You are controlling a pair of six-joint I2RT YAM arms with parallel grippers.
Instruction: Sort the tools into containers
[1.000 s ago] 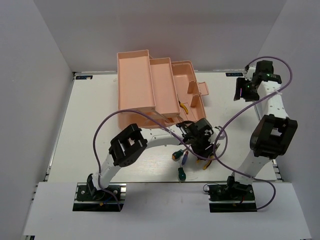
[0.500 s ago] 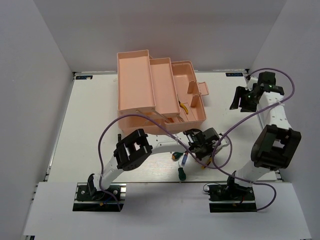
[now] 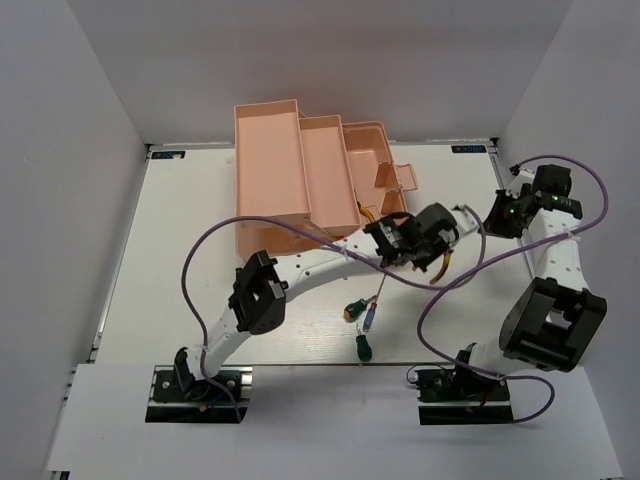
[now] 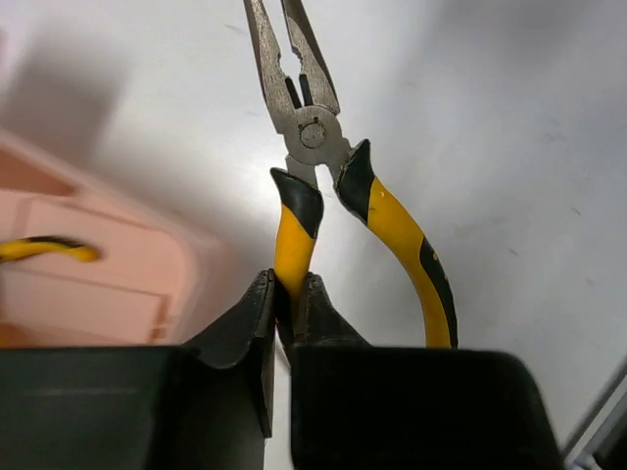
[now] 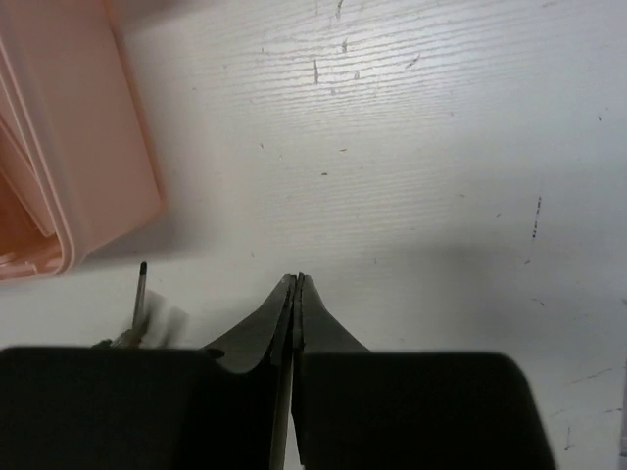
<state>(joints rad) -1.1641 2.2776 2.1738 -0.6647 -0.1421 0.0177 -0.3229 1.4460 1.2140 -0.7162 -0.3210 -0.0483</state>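
My left gripper (image 4: 287, 294) is shut on one yellow-and-black handle of a pair of pliers (image 4: 313, 132), whose steel nose points away from me. In the top view the left gripper (image 3: 437, 245) holds the pliers (image 3: 446, 263) above the table, just right of the salmon-pink toolbox (image 3: 300, 170). A second pair of pliers (image 3: 368, 213) lies in the toolbox's lower tray. Two green-handled screwdrivers (image 3: 363, 346) and a blue-handled one (image 3: 371, 318) lie on the table. My right gripper (image 5: 296, 281) is shut with nothing in it, at the table's right (image 3: 498, 217).
The toolbox corner (image 5: 59, 147) fills the left of the right wrist view, and a thin screwdriver tip (image 5: 140, 294) shows below it. Purple cables loop over the table between the arms (image 3: 440, 290). White walls enclose the table on three sides.
The left gripper closed on the pliers, lifted them off the table and carried them up toward the toolbox. The right gripper shut and its arm drew nearer along the right side.
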